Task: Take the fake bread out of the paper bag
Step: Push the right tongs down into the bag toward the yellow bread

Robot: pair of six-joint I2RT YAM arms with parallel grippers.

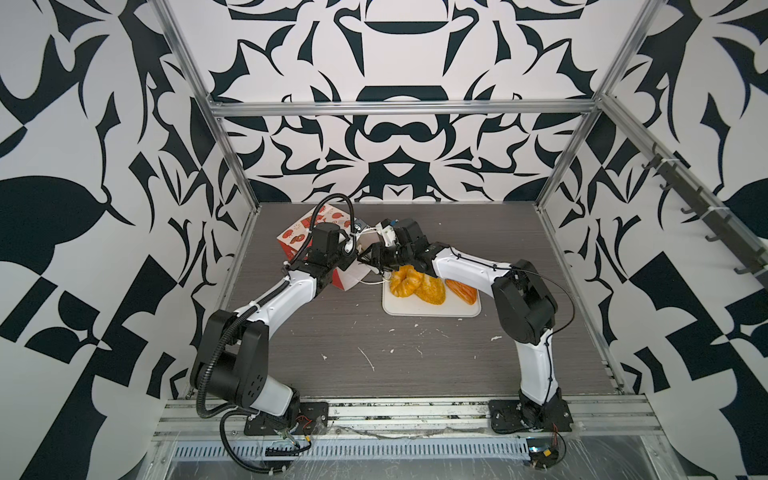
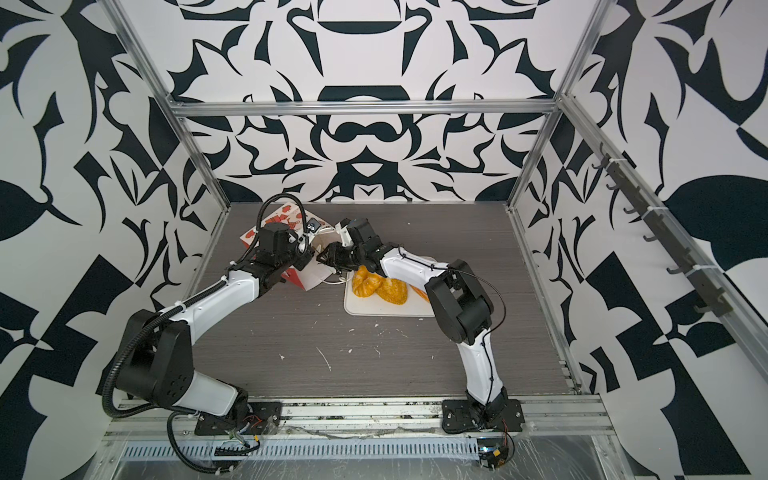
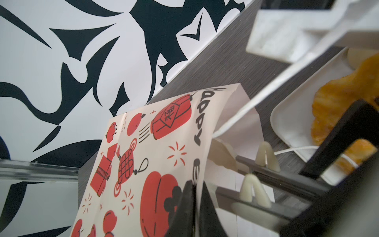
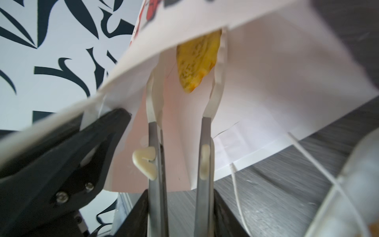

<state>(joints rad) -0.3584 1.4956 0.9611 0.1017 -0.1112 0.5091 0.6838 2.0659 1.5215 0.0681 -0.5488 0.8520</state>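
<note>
Grey tabletop (image 1: pixel 374 353), paper bag (image 1: pixel 296 239), only right wrist shows yellow pastry (image 4: pixel 196 61) inside

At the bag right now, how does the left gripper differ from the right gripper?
The left gripper is shut, pinching one edge of the paper bag at its mouth. The right gripper is partly open and holds a pair of tongs. The left gripper sits at the rim, while the right gripper reaches inside, the tongs' tips on either side of a yellow flaky pastry but not closed on it. Both work at the bag's mouth.
</note>
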